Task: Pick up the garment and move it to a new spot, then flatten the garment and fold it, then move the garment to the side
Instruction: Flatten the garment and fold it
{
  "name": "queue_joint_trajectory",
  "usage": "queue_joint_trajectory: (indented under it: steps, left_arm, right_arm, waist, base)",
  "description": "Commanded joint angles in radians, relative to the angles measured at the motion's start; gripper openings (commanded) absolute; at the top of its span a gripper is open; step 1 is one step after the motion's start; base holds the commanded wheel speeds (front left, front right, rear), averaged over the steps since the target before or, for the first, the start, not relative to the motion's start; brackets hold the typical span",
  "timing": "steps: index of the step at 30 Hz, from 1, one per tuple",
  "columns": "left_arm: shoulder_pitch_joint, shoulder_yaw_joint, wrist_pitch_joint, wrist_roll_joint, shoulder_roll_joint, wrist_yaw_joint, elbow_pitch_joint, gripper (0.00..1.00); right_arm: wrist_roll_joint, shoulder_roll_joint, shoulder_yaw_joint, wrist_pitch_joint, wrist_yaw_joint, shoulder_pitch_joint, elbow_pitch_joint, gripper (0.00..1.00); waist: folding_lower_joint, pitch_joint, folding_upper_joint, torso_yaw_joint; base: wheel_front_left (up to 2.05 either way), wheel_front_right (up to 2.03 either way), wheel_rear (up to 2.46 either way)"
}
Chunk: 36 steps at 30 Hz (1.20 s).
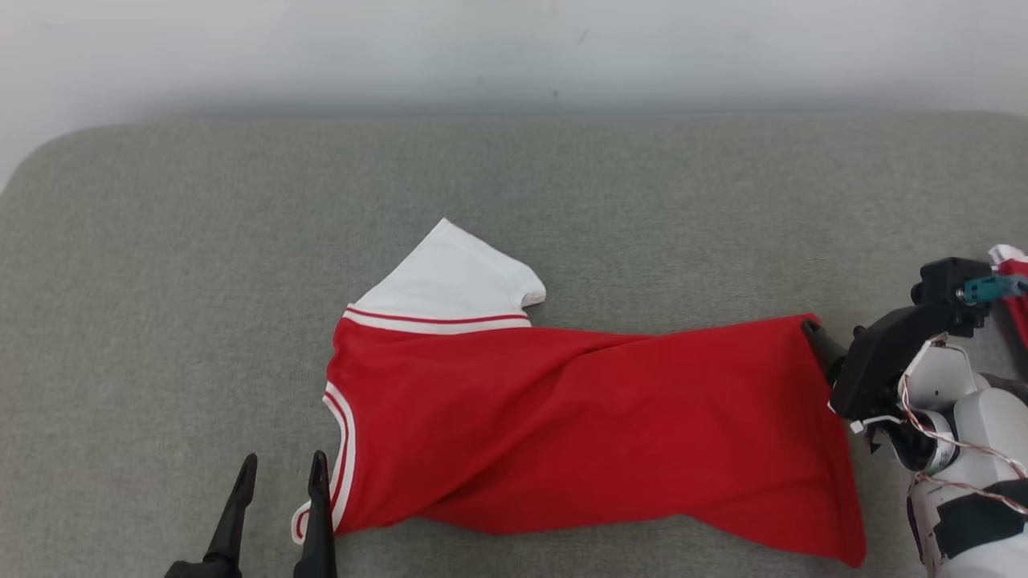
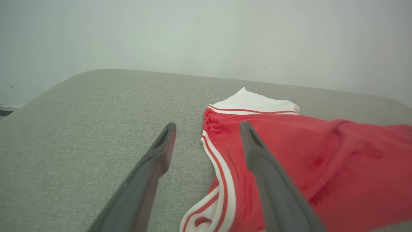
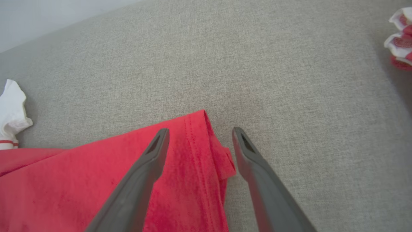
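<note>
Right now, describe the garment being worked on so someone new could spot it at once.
On the grey fabric surface, look to the middle. There lies the garment, a red shirt with one white sleeve; unlike the small red-and-white bundle at the right edge, it is large and spread out.

red-and-white cloth (image 1: 1010, 258) — cut by the edge, shape unclear

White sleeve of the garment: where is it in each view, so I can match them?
Head view: white sleeve, left of centre, above the red body.
Left wrist view: sleeve, right of centre, upper half.
Right wrist view: sleeve, left edge.
Shared landmark: its red-striped seam band.
</note>
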State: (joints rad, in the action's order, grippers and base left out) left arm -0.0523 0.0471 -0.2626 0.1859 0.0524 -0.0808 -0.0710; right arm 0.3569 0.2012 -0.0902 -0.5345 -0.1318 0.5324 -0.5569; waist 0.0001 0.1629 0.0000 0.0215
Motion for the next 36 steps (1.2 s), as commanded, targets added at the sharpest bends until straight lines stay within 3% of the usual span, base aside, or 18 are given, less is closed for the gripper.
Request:
queue_joint_trajectory:
  steps: [1, 10, 14, 23, 31, 36]
  left_arm:
    - [0.009, 0.001, -0.003, -0.001, -0.002, -0.004, 0.003, 1.0]
    - [0.026, 0.013, -0.003, 0.01, -0.003, 0.0, -0.008, 1.0]
    - [0.024, 0.013, -0.003, 0.014, -0.003, 0.001, -0.011, 1.0]
    - [0.013, 0.019, -0.003, 0.023, -0.003, 0.004, -0.024, 1.0]
    - [-0.006, 0.019, -0.003, 0.027, -0.003, 0.01, -0.027, 1.0]
    - [-0.017, 0.017, -0.003, 0.032, -0.003, 0.015, -0.026, 1.0]
  right_arm:
    - [-0.008, -0.001, -0.004, -0.002, 0.002, 0.011, -0.006, 1.0]
    - [-0.046, -0.023, -0.012, -0.032, 0.002, 0.067, -0.066, 1.0]
    - [-0.052, -0.026, -0.005, -0.03, 0.002, 0.07, -0.07, 0.0]
    - [-0.054, 0.0, 0.022, 0.11, 0.002, 0.092, -0.017, 0.0]
    - [-0.006, 0.046, 0.14, 0.28, 0.002, 0.13, 0.105, 0.0]
    - [0.033, 0.077, 0.158, 0.285, 0.002, 0.062, 0.196, 0.0]
  waist:
    - [-0.0001, 0.029, 0.0, 0.025]
    - [-0.0001, 0.064, 0.0, 0.054]
    - [-0.0001, 0.063, 0.0, 0.053]
    - [-0.0001, 0.038, 0.0, 0.054]
    - [-0.0001, 0.011, 0.0, 0.06]
    - [-0.0001, -0.009, 0.0, 0.06]
  base:
    - [0.0, 0.0, 0.0]
    - [0.0, 0.0, 0.0]
    - [0.0, 0.0, 0.0]
    - [0.0, 0.0, 0.0]
    - [0.0, 0.0, 0.0]
    - [0.0, 0.0, 0.0]
